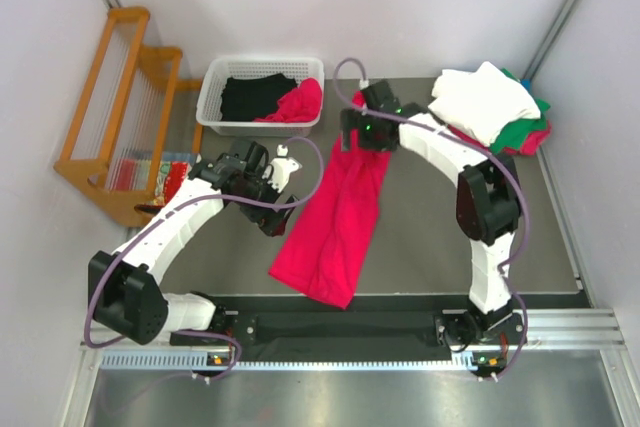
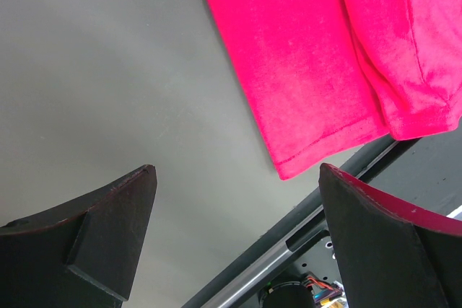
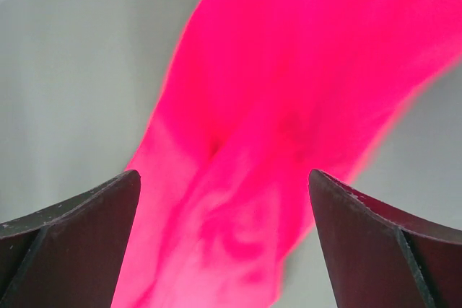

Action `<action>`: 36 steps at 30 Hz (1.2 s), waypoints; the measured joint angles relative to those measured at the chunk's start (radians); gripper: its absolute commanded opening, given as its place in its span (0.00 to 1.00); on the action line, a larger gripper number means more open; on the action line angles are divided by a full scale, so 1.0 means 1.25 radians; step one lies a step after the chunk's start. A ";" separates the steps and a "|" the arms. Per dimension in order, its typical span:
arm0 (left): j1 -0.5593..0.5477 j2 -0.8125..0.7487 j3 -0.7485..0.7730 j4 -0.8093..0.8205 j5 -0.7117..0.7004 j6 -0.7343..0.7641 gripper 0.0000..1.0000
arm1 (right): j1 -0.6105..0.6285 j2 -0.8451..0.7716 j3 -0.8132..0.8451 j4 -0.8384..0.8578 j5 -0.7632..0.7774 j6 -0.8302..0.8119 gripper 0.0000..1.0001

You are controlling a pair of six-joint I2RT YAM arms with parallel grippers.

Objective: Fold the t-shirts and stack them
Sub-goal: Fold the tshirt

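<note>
A crimson-red t-shirt (image 1: 340,212) lies stretched out as a long strip down the middle of the table. My right gripper (image 1: 358,133) hovers open over the shirt's far end. In the right wrist view the blurred red cloth (image 3: 274,106) lies below the right gripper (image 3: 224,174), and its wide-apart fingers hold nothing. My left gripper (image 1: 277,213) is open beside the shirt's left edge, apart from it. The left wrist view shows the left gripper (image 2: 237,171) over bare table, with the shirt's hem corner (image 2: 310,70) beyond it. Folded t-shirts are stacked at the back right, white (image 1: 483,102) on top of green (image 1: 527,129).
A white lattice basket (image 1: 215,97) at the back holds a black shirt (image 1: 255,95) and a red one (image 1: 300,102). A wooden rack (image 1: 115,117) stands off the table's left side. The black rail (image 2: 303,232) along the near edge shows under the left gripper.
</note>
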 measured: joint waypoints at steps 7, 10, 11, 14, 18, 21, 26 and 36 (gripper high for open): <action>0.000 0.000 0.002 -0.006 -0.003 0.000 0.99 | 0.057 -0.015 -0.131 0.038 -0.073 0.029 1.00; 0.000 0.000 0.002 -0.006 -0.003 0.000 0.99 | 0.051 -0.013 -0.132 0.045 -0.072 0.034 1.00; 0.000 0.000 0.002 -0.006 -0.003 0.000 0.99 | 0.050 -0.013 -0.130 0.049 -0.071 0.034 1.00; 0.000 0.000 0.002 -0.006 -0.003 0.000 0.99 | 0.049 -0.002 -0.104 0.047 -0.064 0.033 1.00; 0.000 0.000 0.002 -0.006 -0.003 0.000 0.99 | 0.047 0.027 -0.050 0.046 -0.053 0.026 1.00; 0.000 0.000 0.002 -0.006 -0.004 0.000 0.99 | 0.045 0.044 -0.023 0.045 -0.044 0.017 1.00; 0.000 -0.001 0.002 -0.006 -0.004 0.000 0.99 | 0.025 0.061 -0.009 0.037 -0.039 0.007 1.00; 0.000 -0.001 0.002 -0.006 -0.003 0.000 0.99 | -0.030 0.060 -0.027 0.038 -0.031 -0.007 1.00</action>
